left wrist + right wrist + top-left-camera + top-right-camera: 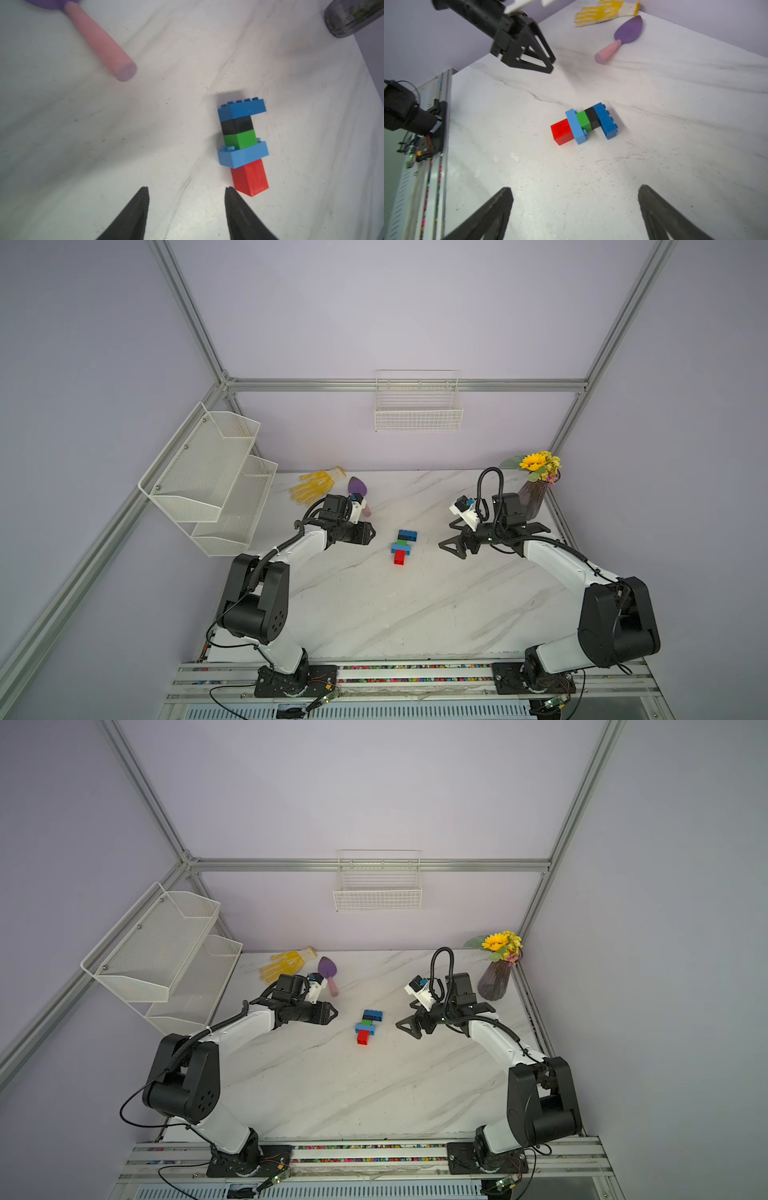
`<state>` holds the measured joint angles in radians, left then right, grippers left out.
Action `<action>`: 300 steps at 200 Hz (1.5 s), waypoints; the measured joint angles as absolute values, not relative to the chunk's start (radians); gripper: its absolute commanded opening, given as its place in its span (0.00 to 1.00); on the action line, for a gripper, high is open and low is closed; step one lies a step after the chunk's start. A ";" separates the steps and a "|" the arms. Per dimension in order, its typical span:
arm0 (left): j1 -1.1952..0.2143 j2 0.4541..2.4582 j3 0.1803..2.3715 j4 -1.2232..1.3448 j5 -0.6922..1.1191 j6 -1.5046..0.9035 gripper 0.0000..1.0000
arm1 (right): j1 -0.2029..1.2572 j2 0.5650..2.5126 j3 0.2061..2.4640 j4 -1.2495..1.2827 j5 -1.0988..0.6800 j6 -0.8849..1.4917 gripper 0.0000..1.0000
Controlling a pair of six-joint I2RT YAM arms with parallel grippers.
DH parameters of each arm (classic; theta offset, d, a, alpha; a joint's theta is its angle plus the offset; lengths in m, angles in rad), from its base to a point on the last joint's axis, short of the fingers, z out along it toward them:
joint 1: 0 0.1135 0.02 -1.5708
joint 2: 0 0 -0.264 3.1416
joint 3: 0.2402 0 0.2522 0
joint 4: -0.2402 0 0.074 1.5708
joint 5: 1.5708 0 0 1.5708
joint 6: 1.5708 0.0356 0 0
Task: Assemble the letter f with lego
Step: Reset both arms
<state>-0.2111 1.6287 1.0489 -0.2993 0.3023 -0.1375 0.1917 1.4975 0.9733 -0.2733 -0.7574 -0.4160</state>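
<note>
Risk: the letter f (243, 145) lies just ahead of the half-parted, empty left fingers (133, 216); a stray sweep could split it. Right fingers (488, 216) gape wide, empty.

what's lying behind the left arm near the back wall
A yellow glove and a purple trowel with a pink handle lie flat on the marble table. In a top view the left arm covers part of the handle; the glove shows whole.

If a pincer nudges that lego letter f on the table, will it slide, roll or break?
Lying flat on the smooth table, the letter f would probably slide, not roll. Its red end brick might snap off sideways.
</note>
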 measured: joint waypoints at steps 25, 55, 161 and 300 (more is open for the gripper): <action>-0.131 1.565 0.955 -0.241 0.233 -0.127 0.71 | 0.179 1.536 0.911 -0.135 -0.654 -0.369 0.97; -0.097 1.488 0.849 -0.182 0.138 -0.115 0.79 | 0.147 1.545 0.772 0.102 -0.495 -0.300 0.97; -0.058 1.358 0.442 0.294 -0.179 -0.093 1.00 | -0.020 1.718 0.459 0.806 -0.258 -0.076 0.97; -0.052 1.317 0.397 0.531 -0.222 -0.084 1.00 | -0.038 1.787 0.423 1.040 -0.052 0.064 0.97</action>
